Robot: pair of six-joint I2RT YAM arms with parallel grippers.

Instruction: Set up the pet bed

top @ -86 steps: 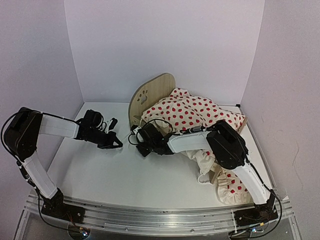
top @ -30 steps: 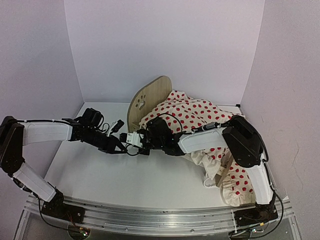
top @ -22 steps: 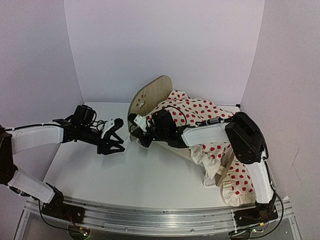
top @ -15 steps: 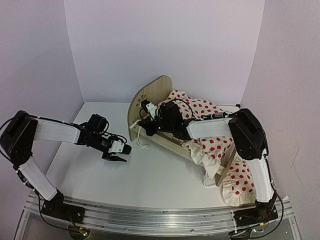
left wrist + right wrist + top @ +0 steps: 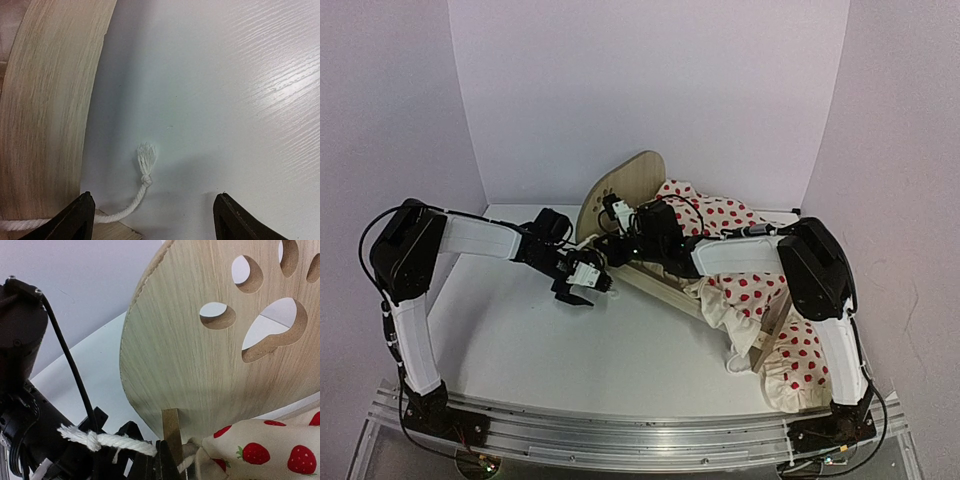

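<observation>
The pet bed (image 5: 625, 190) stands at the back centre, its rounded plywood headboard (image 5: 200, 365) showing a paw-print cutout. A cream red-spotted blanket (image 5: 720, 225) lies heaped over the frame. My right gripper (image 5: 610, 245) sits at the foot of the headboard. In the right wrist view the right gripper (image 5: 162, 460) is shut on a white cord (image 5: 120, 444) that runs to the blanket (image 5: 270, 450). My left gripper (image 5: 585, 288) is on the table just left of the bed. It (image 5: 155, 220) is open over another knotted, frayed cord end (image 5: 146, 161) beside the headboard (image 5: 45, 100).
Part of the blanket hangs off the bed's near right corner (image 5: 790, 370) by the right arm. White walls close in the back and both sides. An aluminium rail (image 5: 620, 430) carries the arm bases along the near edge.
The left gripper let go near the right gripper and opened wide, swung left, then came back toward the headboard's foot. The right gripper moved back up to the headboard with the cord.
</observation>
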